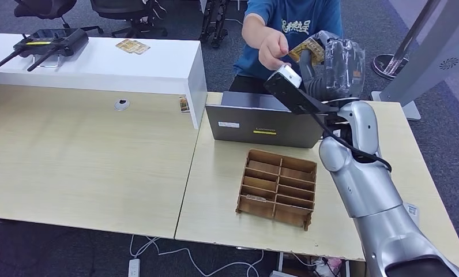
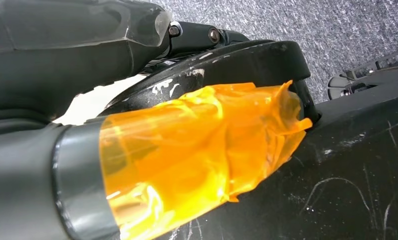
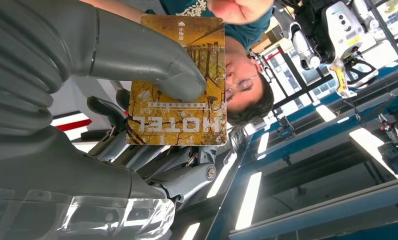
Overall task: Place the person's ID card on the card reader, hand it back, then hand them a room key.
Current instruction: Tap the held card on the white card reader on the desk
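Right arm raised and stretched far over the laptop (image 1: 266, 124), toward the person (image 1: 293, 26) behind the table (image 1: 215, 190). Right hand (image 1: 331, 63) pinches the room key (image 1: 309, 49) between thumb (image 3: 152, 62) and fingers. Key is a yellow-brown card, "HOTEL" printed on it. Person's hand (image 1: 273, 49) is close to its far edge. Left hand (image 2: 137, 125): can't tell finger state, orange tape wrap fills the wrist cam. Wooden divider tray (image 1: 278, 187) sits near side of table.
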Controlling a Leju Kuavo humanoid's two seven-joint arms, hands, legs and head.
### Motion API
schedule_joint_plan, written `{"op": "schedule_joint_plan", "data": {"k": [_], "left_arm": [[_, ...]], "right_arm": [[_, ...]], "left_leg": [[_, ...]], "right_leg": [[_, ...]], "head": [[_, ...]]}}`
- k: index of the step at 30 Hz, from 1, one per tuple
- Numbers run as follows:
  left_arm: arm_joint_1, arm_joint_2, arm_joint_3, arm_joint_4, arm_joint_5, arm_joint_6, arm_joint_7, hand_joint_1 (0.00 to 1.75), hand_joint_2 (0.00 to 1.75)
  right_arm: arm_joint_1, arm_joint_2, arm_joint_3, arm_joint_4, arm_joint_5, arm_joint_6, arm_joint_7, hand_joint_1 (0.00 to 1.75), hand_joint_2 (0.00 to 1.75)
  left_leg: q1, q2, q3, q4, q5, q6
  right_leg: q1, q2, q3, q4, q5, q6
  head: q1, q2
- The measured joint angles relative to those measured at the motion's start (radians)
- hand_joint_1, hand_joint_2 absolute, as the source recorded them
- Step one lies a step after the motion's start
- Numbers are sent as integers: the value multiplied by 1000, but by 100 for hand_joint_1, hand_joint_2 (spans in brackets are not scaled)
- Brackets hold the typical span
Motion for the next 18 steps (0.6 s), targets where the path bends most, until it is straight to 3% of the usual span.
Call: {"op": "schedule_joint_plan", "data": {"k": [4, 9, 12, 18], "left_arm": [[0, 0, 0, 0, 9, 1, 0, 0, 0], [-1, 0, 0, 0, 31, 12, 0, 0, 0], [-1, 0, 0, 0, 38, 16, 0, 0, 0], [-2, 0, 0, 0, 48, 16, 0, 0, 0]], "right_arm": [[0, 3, -5, -2, -141, 48, -18, 175, 175], [-2, 40, -87, 15, -585, 127, -43, 175, 175], [-12, 52, -136, 49, -786, 145, -56, 175, 175], [-26, 54, -165, 84, -911, 110, -72, 175, 175]], "left_leg": [[0, 0, 0, 0, 0, 0], [0, 0, 0, 0, 0, 0], [0, 0, 0, 0, 0, 0], [0, 0, 0, 0, 0, 0]], "right_leg": [[0, 0, 0, 0, 0, 0], [0, 0, 0, 0, 0, 0], [0, 0, 0, 0, 0, 0], [0, 0, 0, 0, 0, 0]], "head": [[0, 0], [0, 0], [0, 0], [0, 0]]}}
